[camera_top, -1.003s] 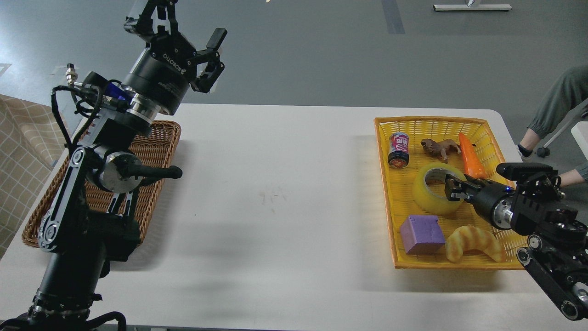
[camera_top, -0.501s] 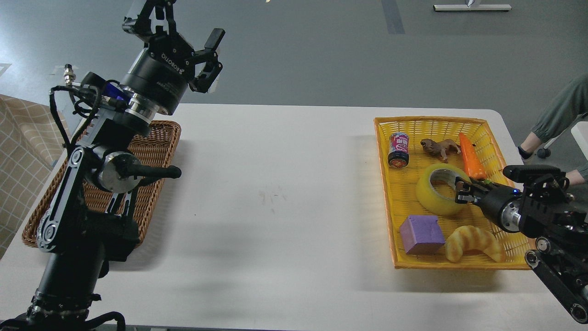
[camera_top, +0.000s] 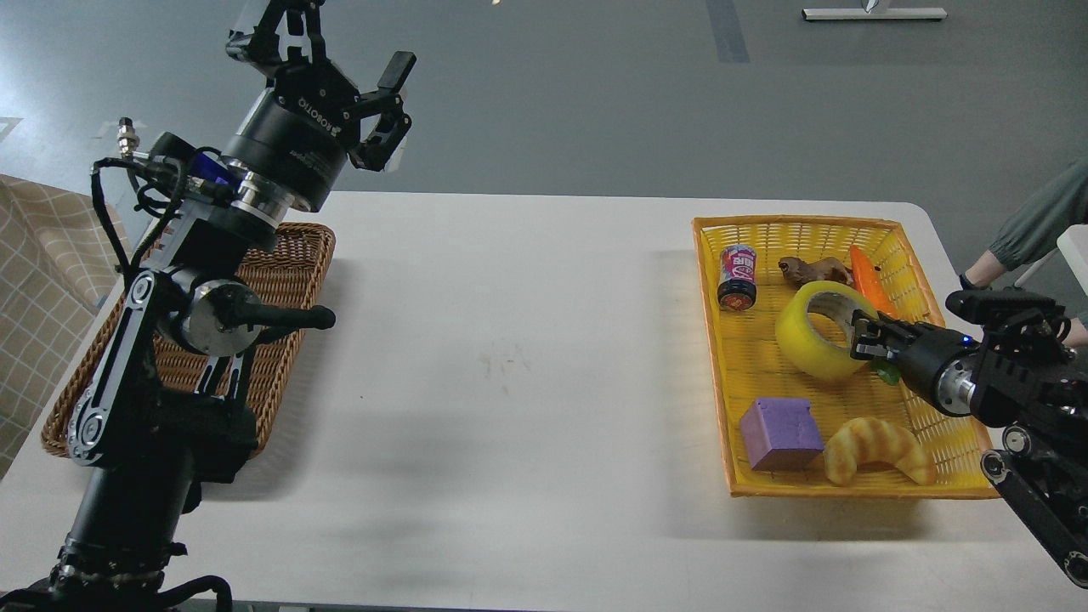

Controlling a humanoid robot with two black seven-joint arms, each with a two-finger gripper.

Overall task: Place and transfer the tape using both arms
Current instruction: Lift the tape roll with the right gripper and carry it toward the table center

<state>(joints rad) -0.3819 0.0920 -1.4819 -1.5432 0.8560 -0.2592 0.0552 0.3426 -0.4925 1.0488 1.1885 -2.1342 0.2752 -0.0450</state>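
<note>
Tape [camera_top: 818,338] is your target, and you will find it on the right side of the table, lifted and tilted inside the yellow basket [camera_top: 722,382]. Reading from the left: your left arm [camera_top: 153,357] rises at about 9 o'clock of the table, over the brown wicker basket [camera_top: 289,272]. Its left gripper [camera_top: 344,47] is raised high toward 11 o'clock, above the table's far edge, with its 2 fingers spread wide and nothing between them. The white table [camera_top: 510,357] lies between the 2 baskets.

In the yellow basket, at its 11 o'clock, you see a small can [camera_top: 737,276] lying on its side. At 12 o'clock a brown toy animal [camera_top: 807,269] lies just behind the tape, partly hidden by it, and an orange carrot [camera_top: 867,276] lies just beside it at 1 o'clock. The yellow roll sits near the basket's middle, its open core facing up and toward 2 o'clock. Your right gripper [camera_top: 860,334] reaches in from 3 o'clock, its fingers closed over the roll's right wall, 1 finger inside the core. At 7 o'clock of the basket a purple cube [camera_top: 780,432] rests just beside a tan croissant [camera_top: 875,449] at 5 o'clock. Your right arm [camera_top: 1003,391] comes in from the right edge.
</note>
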